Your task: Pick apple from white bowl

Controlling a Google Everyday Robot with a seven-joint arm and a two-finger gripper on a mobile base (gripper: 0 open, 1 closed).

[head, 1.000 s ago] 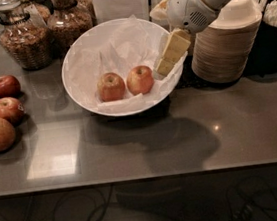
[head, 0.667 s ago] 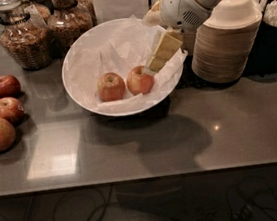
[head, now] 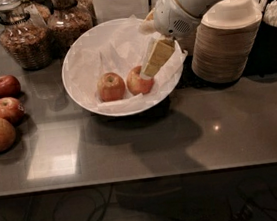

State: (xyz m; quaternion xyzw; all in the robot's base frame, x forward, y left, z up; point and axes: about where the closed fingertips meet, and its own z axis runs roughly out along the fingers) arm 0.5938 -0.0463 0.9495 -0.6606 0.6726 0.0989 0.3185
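The white bowl (head: 80, 64), wide and lined with crumpled white paper, stands at the back middle of the dark counter. Two small apples lie in it side by side. The apple (head: 136, 84), bright orange-red, is the right one. A duller apple (head: 111, 86) of like size lies to its left. My gripper (head: 149, 70) reaches down into the bowl from the upper right. Its tan tip is at the top right of the right apple, touching it or just above it. The white wrist (head: 177, 12) hangs over the bowl's right rim.
A tall stack of tan disposable bowls (head: 228, 41) stands just right of the white bowl, close to my arm. Two glass jars (head: 21, 36) stand at the back left. Several darker red apples (head: 2, 111) lie on the counter at the left edge.
My gripper has moved left and down into the bowl, from the right rim to the right apple. The apples and the bowl have not moved.
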